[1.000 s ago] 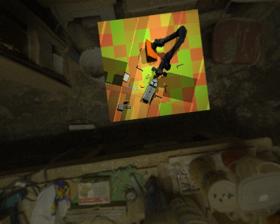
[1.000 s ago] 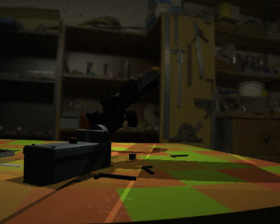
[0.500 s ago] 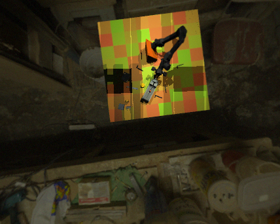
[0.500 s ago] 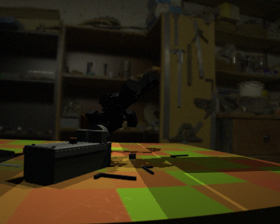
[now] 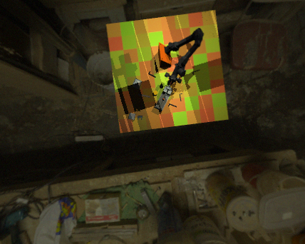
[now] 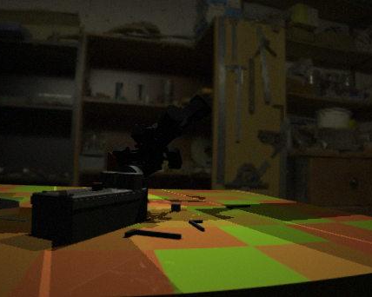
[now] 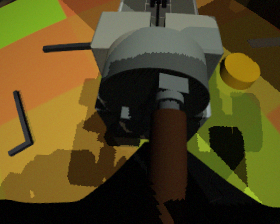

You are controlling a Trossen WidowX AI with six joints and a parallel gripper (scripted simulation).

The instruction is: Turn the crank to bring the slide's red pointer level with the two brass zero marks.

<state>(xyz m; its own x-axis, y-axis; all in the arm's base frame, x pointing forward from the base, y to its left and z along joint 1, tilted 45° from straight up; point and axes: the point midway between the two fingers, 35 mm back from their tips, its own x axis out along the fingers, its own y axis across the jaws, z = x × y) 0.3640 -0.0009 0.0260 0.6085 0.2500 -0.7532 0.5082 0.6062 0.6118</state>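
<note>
The black parallel-jaw gripper (image 5: 170, 83) (image 7: 160, 148) is closed on the brown cylindrical crank handle (image 7: 169, 150), presumably to turn the grey round crank disc (image 7: 141, 95) at the end of the long grey box-shaped machine (image 5: 162, 102) (image 6: 92, 213).

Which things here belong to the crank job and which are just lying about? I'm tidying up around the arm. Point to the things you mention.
For the job:
- gripper (image 5: 170, 83), shut on the brown handle (image 7: 168, 150)
- grey machine (image 5: 162, 103) (image 6: 92, 213)

Just lying about:
- yellow cylinder (image 7: 241, 71)
- L-shaped black rod (image 7: 25, 122)
</note>
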